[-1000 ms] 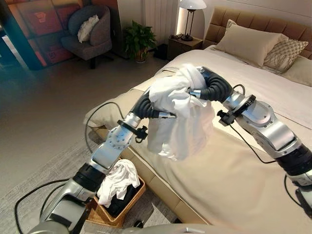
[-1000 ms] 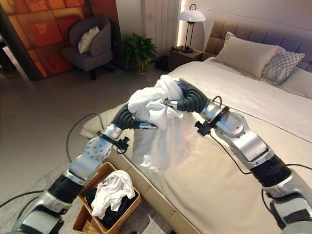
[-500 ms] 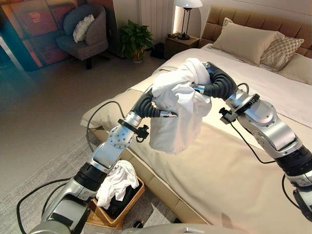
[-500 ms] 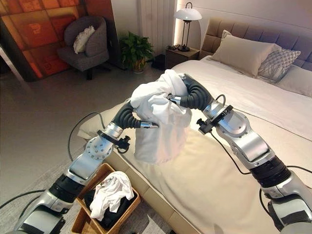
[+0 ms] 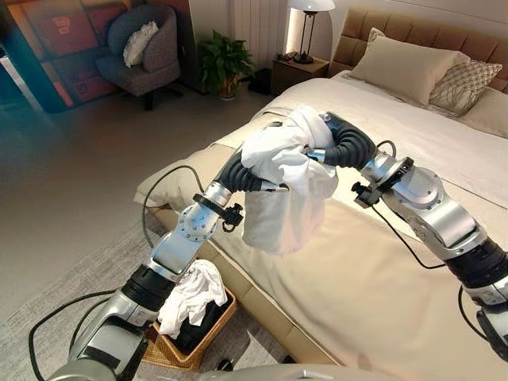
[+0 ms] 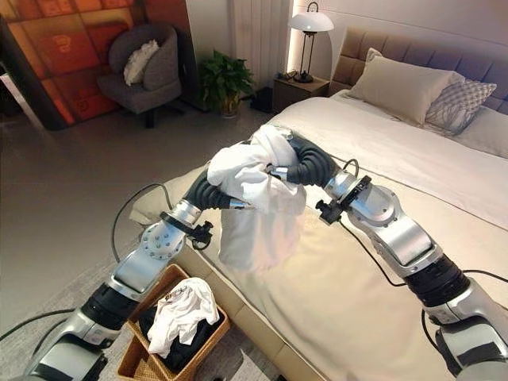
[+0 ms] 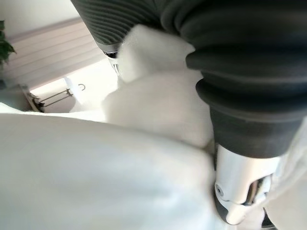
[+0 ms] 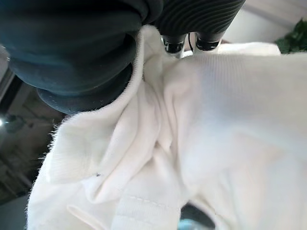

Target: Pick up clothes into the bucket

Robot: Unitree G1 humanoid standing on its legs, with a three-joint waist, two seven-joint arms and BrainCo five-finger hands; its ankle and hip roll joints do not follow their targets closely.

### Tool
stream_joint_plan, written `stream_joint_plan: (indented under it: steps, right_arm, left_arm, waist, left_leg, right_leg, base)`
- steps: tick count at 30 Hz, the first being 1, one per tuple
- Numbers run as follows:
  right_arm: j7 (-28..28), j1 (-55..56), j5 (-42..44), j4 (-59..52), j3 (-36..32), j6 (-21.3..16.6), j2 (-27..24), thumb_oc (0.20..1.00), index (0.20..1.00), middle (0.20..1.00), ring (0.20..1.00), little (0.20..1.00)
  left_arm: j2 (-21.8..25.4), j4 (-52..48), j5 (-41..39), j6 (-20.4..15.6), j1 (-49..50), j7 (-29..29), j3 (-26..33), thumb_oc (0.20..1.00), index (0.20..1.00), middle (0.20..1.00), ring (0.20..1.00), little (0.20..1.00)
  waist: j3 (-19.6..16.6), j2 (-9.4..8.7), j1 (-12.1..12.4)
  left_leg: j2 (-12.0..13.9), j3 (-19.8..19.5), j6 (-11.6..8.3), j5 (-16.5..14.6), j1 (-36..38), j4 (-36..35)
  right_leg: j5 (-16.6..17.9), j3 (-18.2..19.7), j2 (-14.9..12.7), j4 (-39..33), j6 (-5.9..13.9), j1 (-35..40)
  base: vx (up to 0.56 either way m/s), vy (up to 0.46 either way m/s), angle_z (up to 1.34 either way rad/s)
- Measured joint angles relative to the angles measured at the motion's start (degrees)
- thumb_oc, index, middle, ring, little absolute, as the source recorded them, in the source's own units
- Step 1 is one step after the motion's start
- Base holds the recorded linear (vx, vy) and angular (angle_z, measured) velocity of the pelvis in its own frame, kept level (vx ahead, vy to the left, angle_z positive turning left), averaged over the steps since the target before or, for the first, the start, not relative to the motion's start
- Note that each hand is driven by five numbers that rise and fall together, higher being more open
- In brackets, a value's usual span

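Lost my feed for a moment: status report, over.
Both hands, left hand and right hand, buried in the white garment; fingers partly hidden. Garment held up over the bed. Wicker basket on the floor below left, already holding clothes. Nothing blocking.

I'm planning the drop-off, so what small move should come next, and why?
Probably swing both arms toward the woven wicker basket. The white bundled garment hangs between the left hand and right hand above the beige bed, not over the basket.
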Motion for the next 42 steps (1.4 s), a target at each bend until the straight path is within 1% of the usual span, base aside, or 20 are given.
stream_joint_plan:
  steps: [4, 10, 11, 12, 13, 21, 30, 31, 32, 33, 35, 39, 42]
  right_arm:
    - [0.0, 0.0, 0.0, 0.0, 0.3, 0.1, 2.4, 0.200, 0.200, 0.200, 0.200, 0.200]
    - [0.0, -0.1, 0.0, 0.1, 2.0, 0.1, 2.6, 0.200, 0.200, 0.200, 0.200, 0.200]
    - [0.0, -0.1, 0.0, 0.1, 2.0, 0.1, 2.6, 0.200, 0.200, 0.200, 0.200, 0.200]
    - [0.0, -0.1, 0.0, 0.1, 2.0, 0.1, 2.6, 0.200, 0.200, 0.200, 0.200, 0.200]
    - [0.0, -0.1, 0.0, 0.1, 2.0, 0.1, 2.7, 0.200, 0.200, 0.200, 0.200, 0.200]
    - [0.1, -0.1, 0.0, 0.1, 2.0, 0.2, 3.6, 0.200, 0.200, 0.200, 0.200, 0.200]
    - [0.5, -0.1, 0.0, 0.1, 2.0, 0.6, 4.4, 0.200, 0.200, 0.200, 0.200, 0.200]
    - [0.8, -0.1, 0.0, 0.1, 2.0, 0.6, 4.4, 0.235, 0.235, 0.235, 0.235, 0.235]
    - [0.8, -0.1, 0.0, 0.1, 2.0, 0.6, 4.4, 0.642, 0.642, 0.642, 0.642, 0.642]
    - [0.9, -0.1, 0.0, 0.0, 2.0, 0.6, 4.4, 1.000, 1.000, 1.000, 1.000, 1.000]
    - [1.1, -0.1, 0.0, 0.0, 2.0, 0.6, 4.4, 1.000, 1.000, 1.000, 1.000, 1.000]
    - [1.1, 0.0, 0.0, -0.1, 1.4, 0.6, 4.4, 1.000, 1.000, 1.000, 1.000, 1.000]
    - [1.0, 0.0, -0.1, -0.7, -1.7, 0.6, 4.4, 1.000, 1.000, 1.000, 1.000, 1.000]
  left_arm:
    - [-0.4, 0.2, -2.3, 0.0, -0.1, 0.1, -0.6, 1.000, 1.000, 1.000, 1.000, 1.000]
    - [-0.8, 1.5, -2.2, 0.0, -0.2, 0.2, -0.9, 1.000, 1.000, 1.000, 1.000, 1.000]
    - [-0.8, 1.5, -2.3, -0.1, -0.2, 0.2, -0.9, 0.511, 0.511, 0.511, 0.511, 0.511]
    - [-0.8, 1.5, -2.3, -0.1, -0.2, 0.1, -0.9, 0.260, 0.260, 0.260, 0.260, 0.260]
    - [-0.7, 1.5, -2.4, -0.2, -0.2, 0.0, -0.9, 0.200, 0.200, 0.200, 0.200, 0.200]
    - [1.0, 1.0, -6.2, -0.4, 0.0, -3.0, -0.9, 0.200, 0.200, 0.200, 0.200, 0.200]
    - [3.8, 0.7, -6.7, -1.0, 0.2, -4.9, -0.9, 0.200, 0.200, 0.200, 0.200, 0.200]
    - [4.3, 0.7, -6.8, -1.3, 0.3, -5.0, -0.9, 0.200, 0.200, 0.200, 0.200, 0.200]
    - [4.3, 0.7, -6.8, -1.4, 0.3, -5.0, -0.9, 0.200, 0.200, 0.200, 0.200, 0.200]
    - [4.5, 0.7, -7.0, -1.5, 0.6, -5.0, -0.6, 0.200, 0.200, 0.200, 0.200, 0.200]
    - [4.5, 0.7, -7.4, -1.4, 1.2, -5.0, -0.1, 0.200, 0.200, 0.200, 0.200, 0.200]
    - [4.7, 1.1, -8.7, -1.2, 4.1, -5.0, 3.2, 0.200, 0.200, 0.200, 0.200, 0.200]
    - [4.8, 1.4, -11.4, -0.7, 6.3, -5.2, 5.9, 0.200, 0.200, 0.200, 0.200, 0.200]
  waist:
    - [0.0, 0.00, 0.1]
    - [0.0, -0.01, 0.1]
    - [0.0, -0.01, 0.0]
    - [0.0, -0.01, 0.0]
    - [0.0, -0.01, 0.2]
    - [0.0, 0.01, 0.1]
    - [0.0, 0.05, 0.1]
    - [0.0, 0.05, 0.1]
    - [0.0, 0.06, 0.1]
    - [0.0, 0.07, 0.1]
    - [0.0, 0.08, 0.1]
    - [0.0, 0.23, 0.0]
    - [0.0, 0.39, 0.1]
  left_leg:
    - [0.0, -0.2, 0.00, 0.0, 0.0, 0.0]
    - [-0.1, -0.2, 0.00, 0.0, 0.0, 0.0]
    - [-0.1, -0.2, 0.00, 0.0, 0.0, 0.0]
    - [-0.1, -0.2, 0.00, 0.0, 0.0, 0.0]
    - [0.0, -0.2, 0.00, 0.0, 0.0, 0.0]
    - [0.0, -0.1, 0.00, 0.0, 0.2, 0.0]
    - [0.1, 0.0, -0.05, 0.0, 0.6, 0.0]
    - [0.1, 0.0, -0.05, 0.0, 0.6, 0.0]
    - [0.1, 0.0, -0.05, 0.0, 0.6, 0.0]
    - [0.1, 0.0, -0.04, 0.0, 0.7, 0.0]
    - [0.1, 0.0, -0.04, 0.0, 0.7, 0.0]
    - [0.1, 0.1, -0.04, 0.0, 0.7, 0.0]
    - [0.1, 0.1, -0.06, -0.1, 0.7, 0.0]
  right_leg:
    - [0.1, -0.2, 0.0, 0.1, -0.22, 0.1]
    - [0.1, -0.2, -0.1, 0.1, -0.10, 0.1]
    - [0.0, -0.2, 0.0, 0.1, -0.06, 0.1]
    - [0.0, -0.2, 0.0, 0.1, -0.06, 0.1]
    - [0.0, -0.2, 0.0, 0.1, -0.05, 0.1]
    - [0.0, -0.1, 0.0, 0.1, -0.13, 0.2]
    - [-0.3, 0.0, 0.0, 0.0, -0.07, 0.6]
    - [-0.3, 0.0, 0.0, 0.0, -0.07, 0.6]
    - [-0.3, 0.0, 0.0, 0.0, -0.07, 0.6]
    - [-0.3, 0.0, 0.0, 0.0, -0.07, 0.6]
    - [-0.3, 0.0, 0.0, 0.0, -0.08, 0.6]
    - [-0.3, 0.1, 0.1, 0.0, -0.08, 0.6]
    - [-0.2, 0.1, 0.0, 0.0, -0.25, 0.6]
  base:
    - [0.01, -0.001, 0.02]
    - [-0.02, 0.005, 0.00]
    - [0.00, 0.000, 0.00]
    - [0.00, 0.000, 0.00]
    - [0.00, 0.000, 0.00]
    - [0.00, -0.001, 0.00]
    - [0.00, 0.000, 0.00]
    - [0.00, 0.000, 0.00]
    - [0.00, 0.000, 0.00]
    - [0.00, 0.000, 0.00]
    - [0.00, 0.000, 0.00]
    - [-0.02, 0.005, -0.01]
    - [0.00, 0.000, 0.00]
